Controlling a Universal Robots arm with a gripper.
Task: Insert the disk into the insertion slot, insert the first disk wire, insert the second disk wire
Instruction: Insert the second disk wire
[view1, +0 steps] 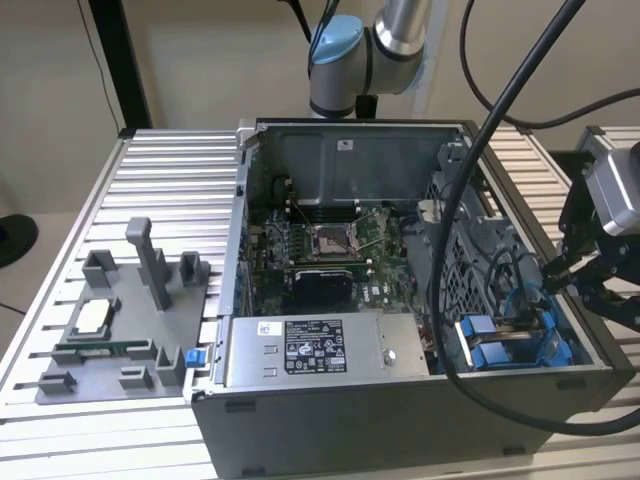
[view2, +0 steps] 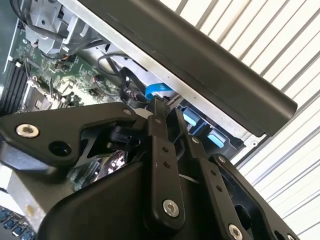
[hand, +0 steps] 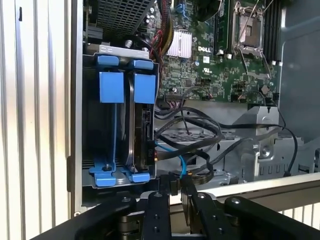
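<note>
The disk (hand: 145, 135) stands on edge in the insertion slot (hand: 80, 125), its blue carrier tab (hand: 144, 88) beside a second blue carrier (hand: 111, 86). In the exterior view the blue carriers (view1: 492, 340) sit at the case's front right corner. My gripper (hand: 181, 182) hangs just outside the case wall near the slot, its fingers close together. A blue disk wire (hand: 175, 152) curves from the drive area down to my fingertips, and its end seems pinched there. In the second wrist view that blue wire (view2: 160, 90) ends right at the gripper (view2: 165, 112). The exterior view shows the gripper (view1: 550, 272) at the case's right side.
The open computer case (view1: 400, 400) lies on a slatted table. It holds a motherboard (hand: 210, 60), a grey power-supply box (view1: 310, 350), a perforated cage (hand: 120, 15) and tangled black cables (hand: 200, 135). A grey fixture (view1: 120, 320) sits at the exterior view's left. A thick black hose (view1: 470, 200) crosses the case.
</note>
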